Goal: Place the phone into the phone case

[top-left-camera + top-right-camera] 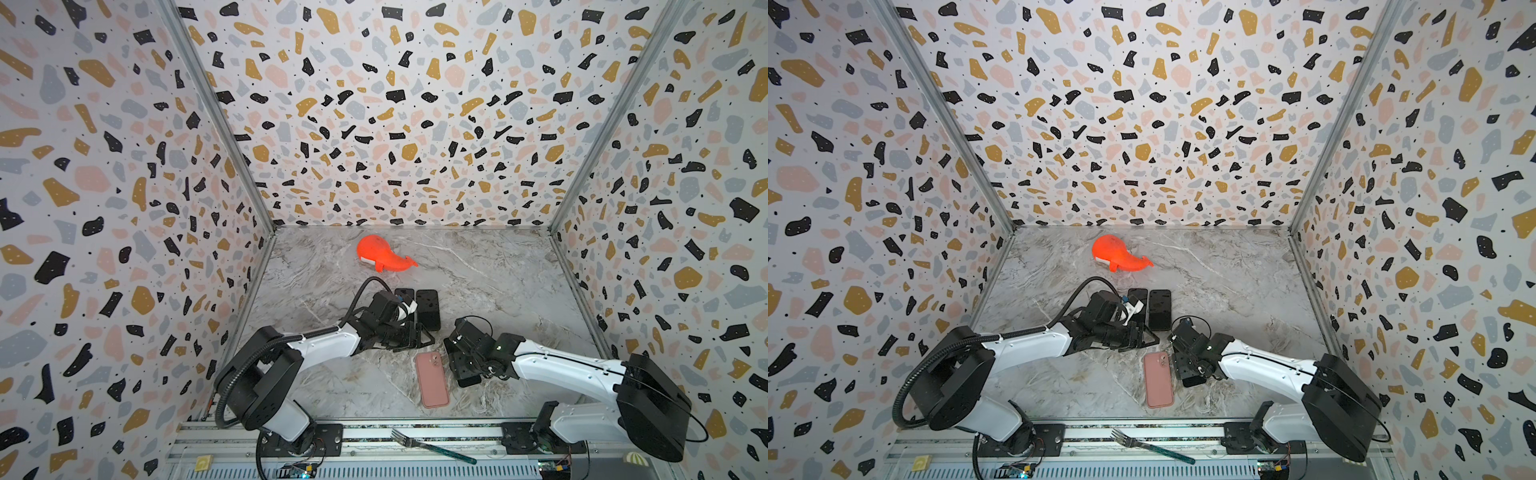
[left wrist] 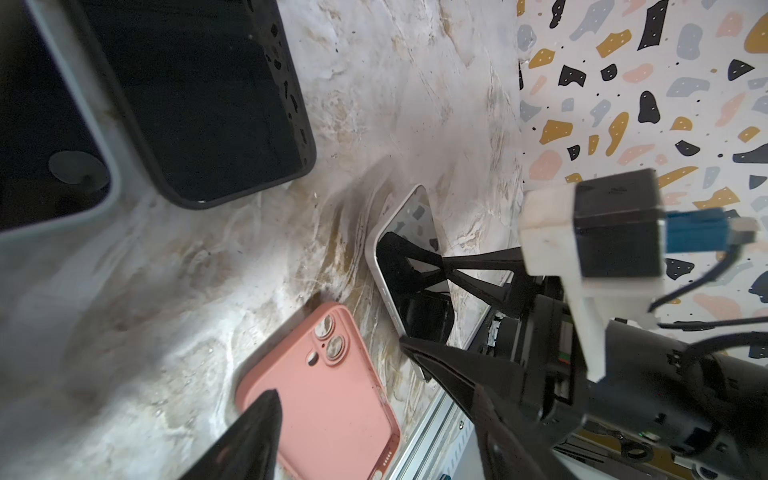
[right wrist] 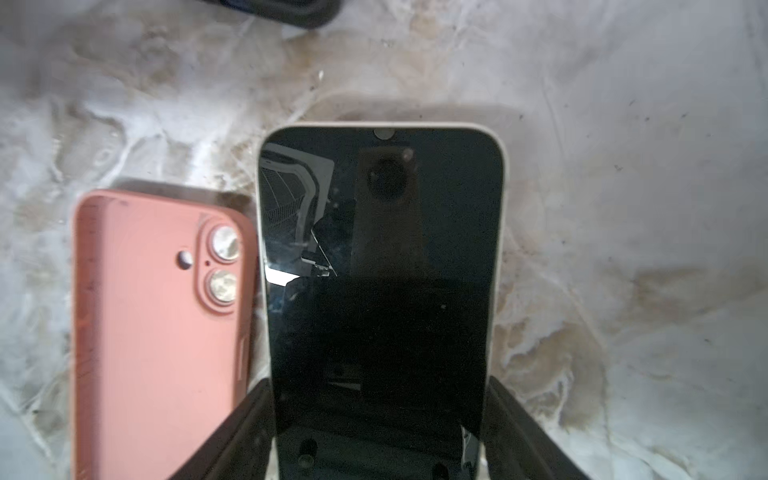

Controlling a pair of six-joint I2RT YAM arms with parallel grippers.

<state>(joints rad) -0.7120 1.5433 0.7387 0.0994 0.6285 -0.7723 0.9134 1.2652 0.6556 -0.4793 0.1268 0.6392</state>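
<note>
A marbled grey worktop (image 1: 498,282) is seen in both top views, enclosed by speckled walls. The left arm (image 1: 324,338) is stretched in from 7 o'clock and the right arm (image 1: 561,365) from 5 o'clock, so that both wrists are brought close together near the middle.

The left claw (image 2: 336,368) is held wide apart with nothing between its fingers, poised above the camera end of the pink phone case (image 1: 432,379). The right claw (image 3: 378,382) is closed on the phone (image 3: 382,270), which is gripped by its long edges at the lower end, screen towards the wrist camera and far end tilted up off the surface.

The pink phone case is laid flat at 6 o'clock on the worktop. The phone is held just beside it, at its 3 o'clock side.

Two dark slabs (image 1: 428,309) are laid side by side at the 12 o'clock side of the case; whether these are phones or cases cannot be told. An orange whale toy (image 1: 382,258) is placed towards 12 o'clock, well apart. A fork (image 1: 432,446) is left on the front rail (image 1: 374,434) at 6 o'clock.
</note>
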